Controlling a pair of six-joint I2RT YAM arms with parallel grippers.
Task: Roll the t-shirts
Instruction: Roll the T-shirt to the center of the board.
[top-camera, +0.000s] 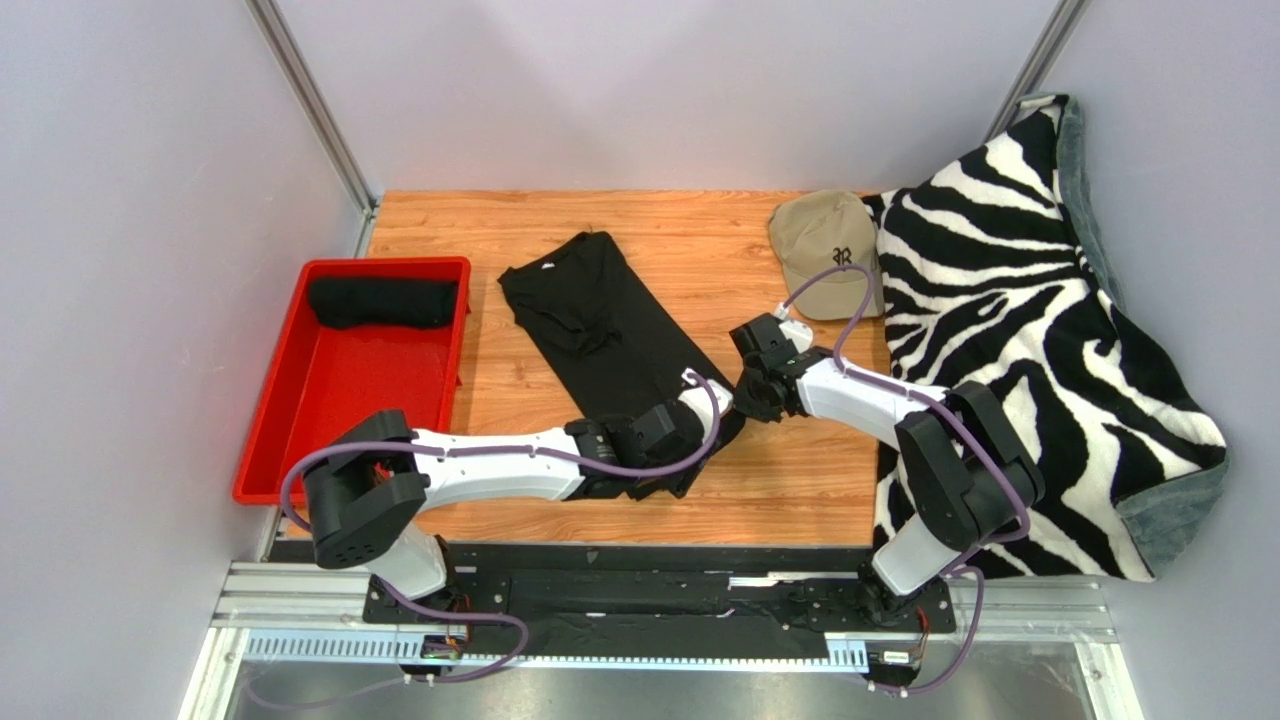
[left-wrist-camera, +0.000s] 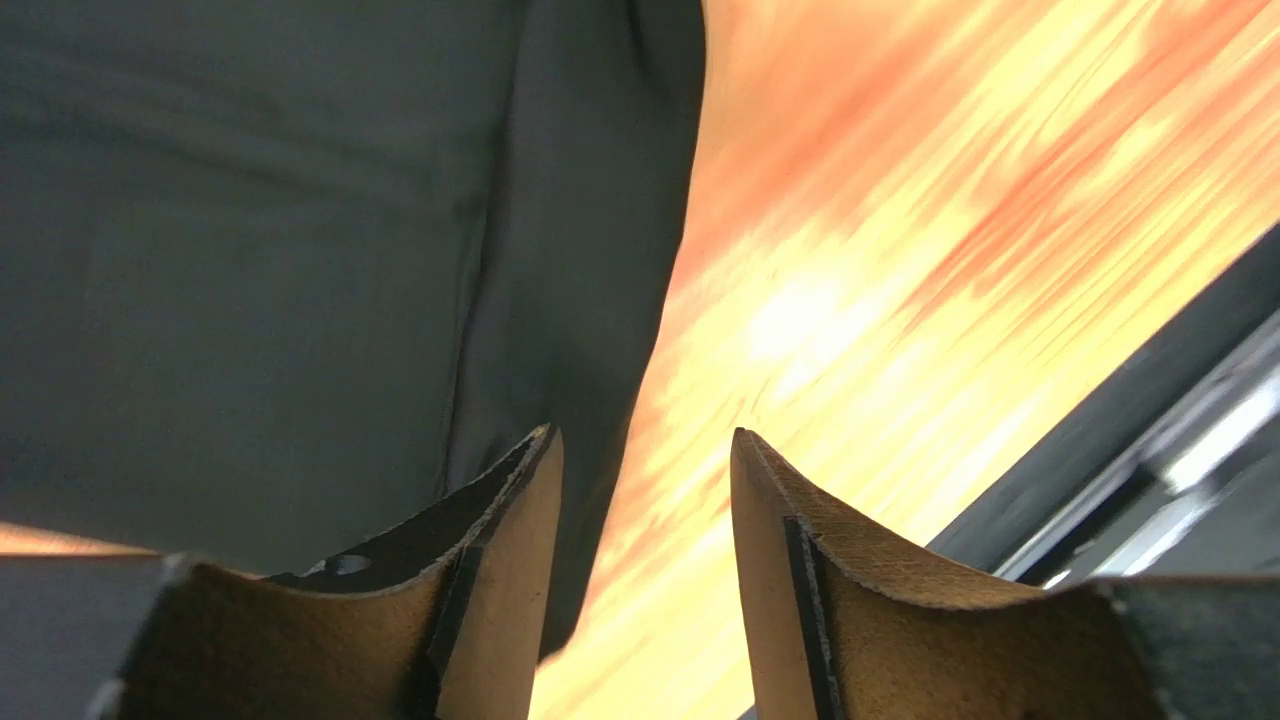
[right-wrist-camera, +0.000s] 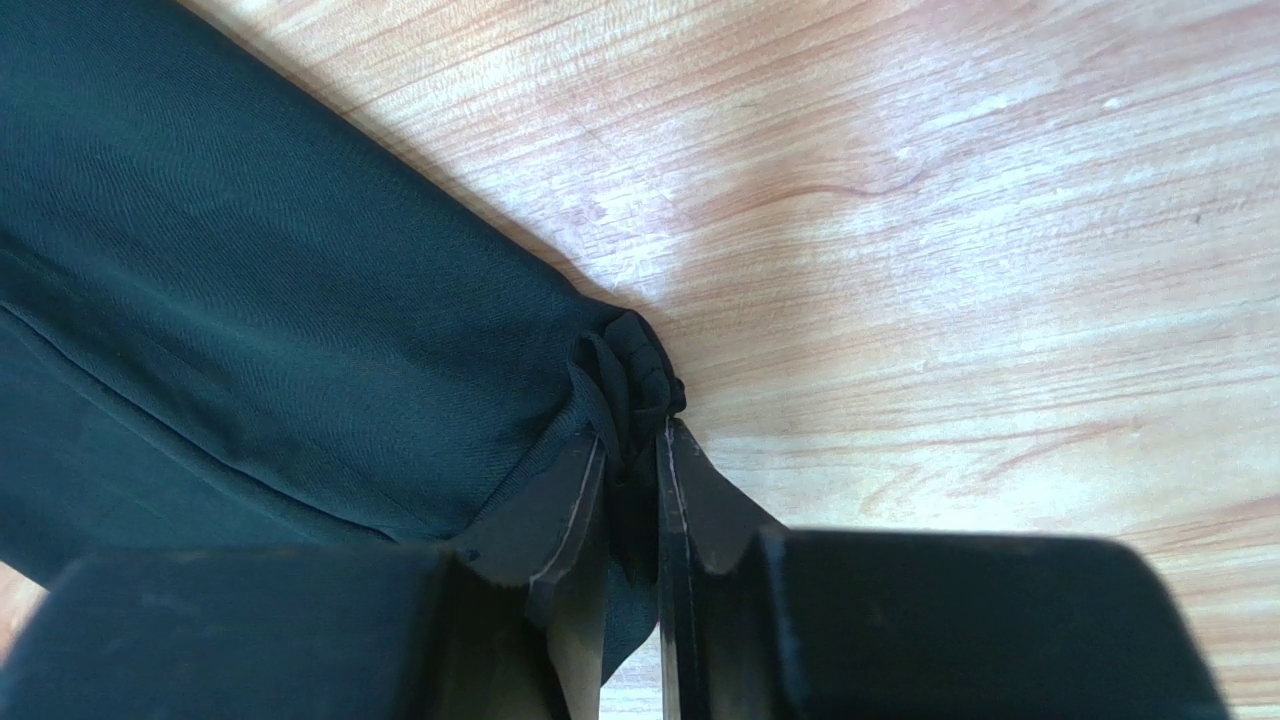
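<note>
From above: on the wooden table (top-camera: 721, 255), a black t-shirt (top-camera: 601, 323) laid out as a long folded strip, collar end far, hem end near, slanting towards the right. Near end partly hidden under both grippers. Left gripper (top-camera: 694, 435) low over the near hem, reaching in from the left. Right gripper (top-camera: 747, 402) just beside it, at the strip's near right corner. Cannot tell from this height how wide either pincer stands. At the left edge, a red tray (top-camera: 353, 398) with a rolled black t-shirt (top-camera: 383, 303) lying across its far end. Far right, a tan cap (top-camera: 824, 248) touching a zebra-print blanket (top-camera: 1022, 285) draped down the table's right side.

Left wrist: left gripper (left-wrist-camera: 643, 450) with pads clearly apart, holding nothing, the t-shirt's edge and bare wood in the gap. Black t-shirt (left-wrist-camera: 301, 240) filling the upper left, edge passing beneath the left pad. Wooden table (left-wrist-camera: 902, 270) bright and blurred to the right.

Right wrist: right gripper (right-wrist-camera: 631, 450) pinched narrow on the black t-shirt (right-wrist-camera: 226, 300), with a bunched corner of cloth squeezed between the fingertips and bulging just beyond them. Rest of the garment flat on the wooden table (right-wrist-camera: 977, 225), stretching away to the upper left.
</note>
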